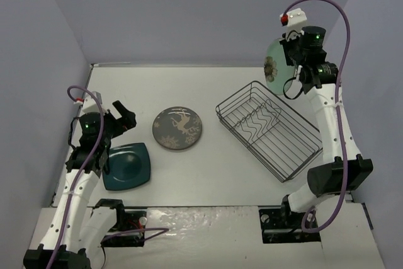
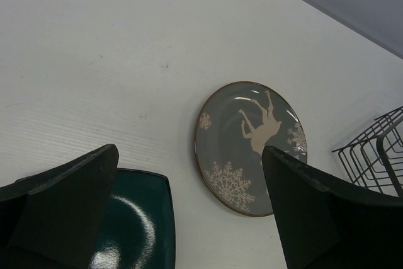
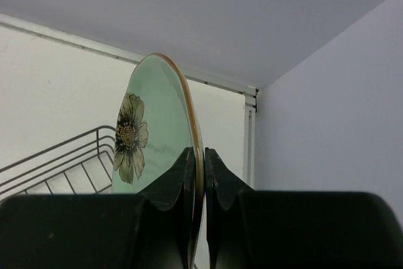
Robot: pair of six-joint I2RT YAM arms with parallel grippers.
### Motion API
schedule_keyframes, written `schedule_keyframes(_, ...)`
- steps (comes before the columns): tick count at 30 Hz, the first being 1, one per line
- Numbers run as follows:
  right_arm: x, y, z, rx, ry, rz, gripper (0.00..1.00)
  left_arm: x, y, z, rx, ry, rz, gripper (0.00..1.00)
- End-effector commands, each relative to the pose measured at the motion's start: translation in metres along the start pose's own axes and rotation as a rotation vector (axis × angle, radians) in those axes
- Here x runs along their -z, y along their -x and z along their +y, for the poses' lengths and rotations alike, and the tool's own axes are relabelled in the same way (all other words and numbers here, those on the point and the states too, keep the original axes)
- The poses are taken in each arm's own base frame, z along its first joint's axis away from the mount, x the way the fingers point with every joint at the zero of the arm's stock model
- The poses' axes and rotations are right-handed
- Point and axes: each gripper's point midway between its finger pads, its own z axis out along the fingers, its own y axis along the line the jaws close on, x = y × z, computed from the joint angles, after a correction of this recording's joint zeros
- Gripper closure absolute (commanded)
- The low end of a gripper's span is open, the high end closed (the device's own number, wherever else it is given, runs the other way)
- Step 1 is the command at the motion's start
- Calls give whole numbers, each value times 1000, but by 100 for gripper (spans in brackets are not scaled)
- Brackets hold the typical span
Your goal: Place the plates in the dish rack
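1 green plate [image 3: 160, 130] pinched upright between right fingers [image 3: 181, 177], rack [image 1: 271, 137] below them; left fingers [image 2: 69, 200] spread above teal plate [image 2: 141, 231].

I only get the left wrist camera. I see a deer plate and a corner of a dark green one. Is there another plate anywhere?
Observer: Yes. A mint-green flower plate is up in the air, upright, with the right hand shut on its rim.
Kid: Is it in the rack?
Observer: Not yet. The dish rack has no plate in it. The held plate hangs near its far corner.
Kid: Is my dark green plate round too?
Observer: No, the teal plate is square with rounded corners, and it lies flat beside the left arm.
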Motion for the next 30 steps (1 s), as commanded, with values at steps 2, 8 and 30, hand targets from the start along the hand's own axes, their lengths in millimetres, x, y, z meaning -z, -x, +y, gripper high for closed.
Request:
schedule_keyframes(2, -3, 51, -11, 280, 168, -173, 100, -2, 25, -4, -41, 18, -63, 3)
schedule_keyframes(8, -20, 30, 2, 447, 245, -136, 100, -3, 27, 4, -61, 57, -73, 3)
schedule_keyframes(30, -30, -30, 38, 590, 343, 0, 100, -3, 28, 5, -80, 47, -103, 3)
